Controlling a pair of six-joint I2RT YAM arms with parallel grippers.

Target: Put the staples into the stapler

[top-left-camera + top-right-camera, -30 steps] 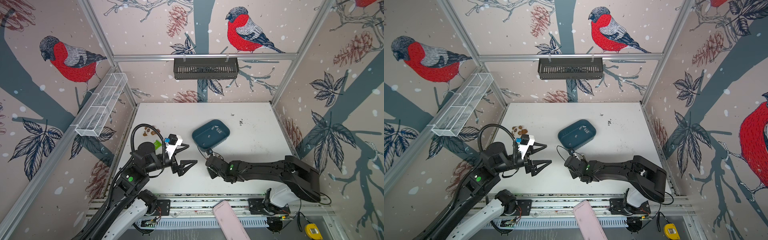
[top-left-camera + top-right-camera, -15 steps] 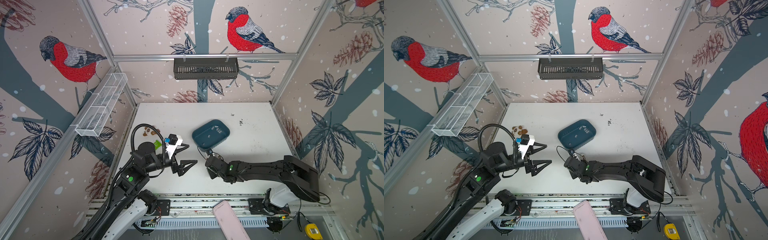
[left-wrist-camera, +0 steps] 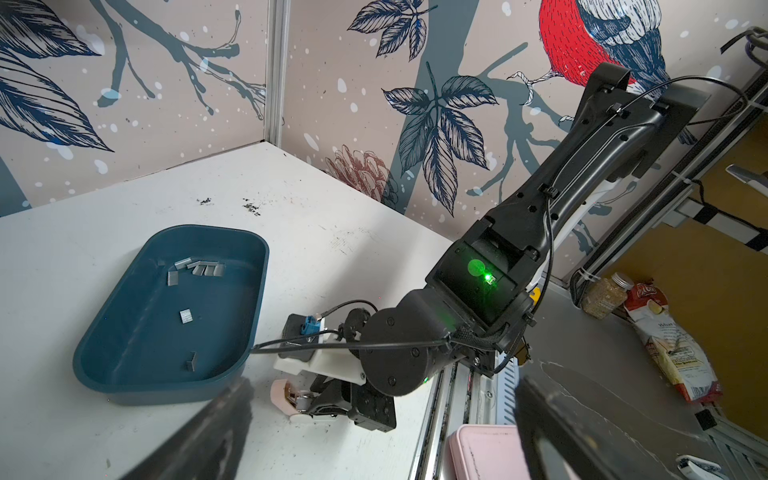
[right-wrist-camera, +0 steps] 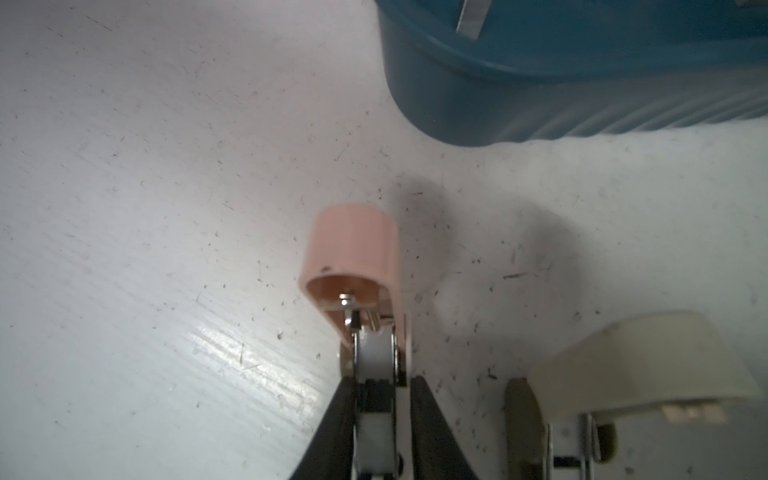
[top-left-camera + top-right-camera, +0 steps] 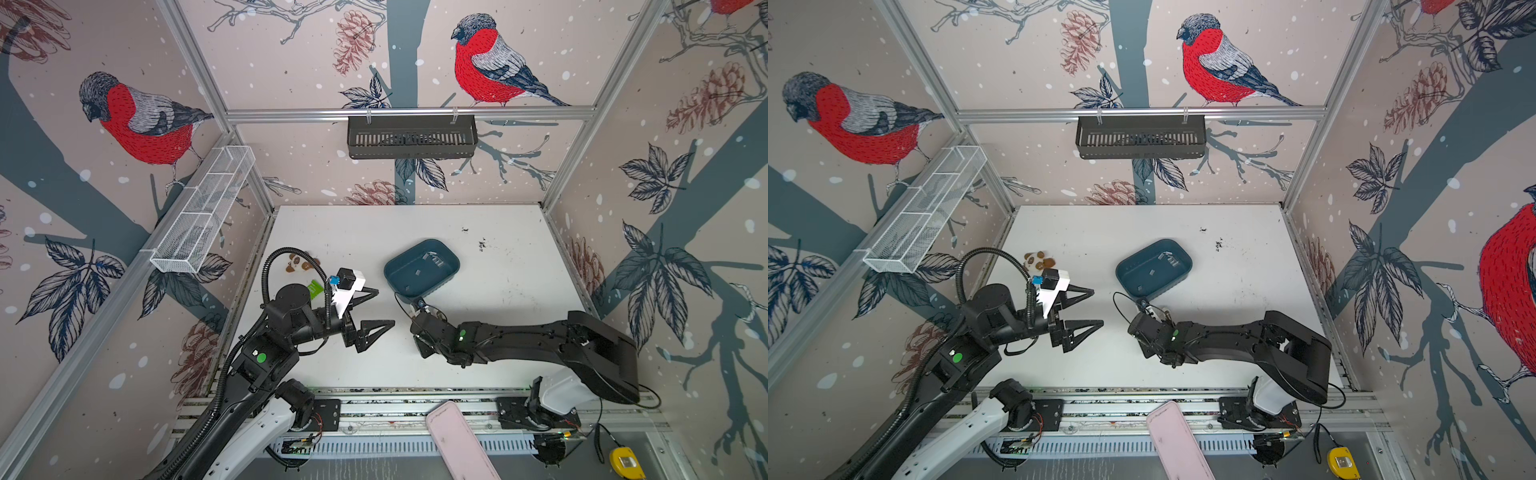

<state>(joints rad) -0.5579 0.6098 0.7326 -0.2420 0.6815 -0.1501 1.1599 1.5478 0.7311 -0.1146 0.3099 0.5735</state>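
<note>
A small pink stapler (image 4: 353, 245) lies with its lid swung open on the white table, just in front of the blue tray (image 5: 388, 270). My right gripper (image 4: 380, 384) points down at it, its fingers against both sides of the metal magazine; the left wrist view shows the same grip (image 3: 328, 405) behind the pink lid (image 3: 284, 392). Several staples (image 3: 199, 268) lie loose in the tray (image 3: 166, 386), also visible in both top views (image 5: 434, 259) (image 5: 1169, 259). My left gripper (image 5: 384, 307) (image 5: 1097, 306) hovers open and empty, left of the right wrist.
A cream stapler (image 4: 648, 374), also open, lies beside the pink one. A panda-shaped item (image 5: 301, 264) and a green item (image 5: 316, 287) sit at the table's left. A black basket (image 5: 411, 137) hangs on the back wall, a white mesh basket (image 5: 203, 212) on the left wall.
The right wrist has edged slightly left and away from the front edge. The left arm has not moved.
</note>
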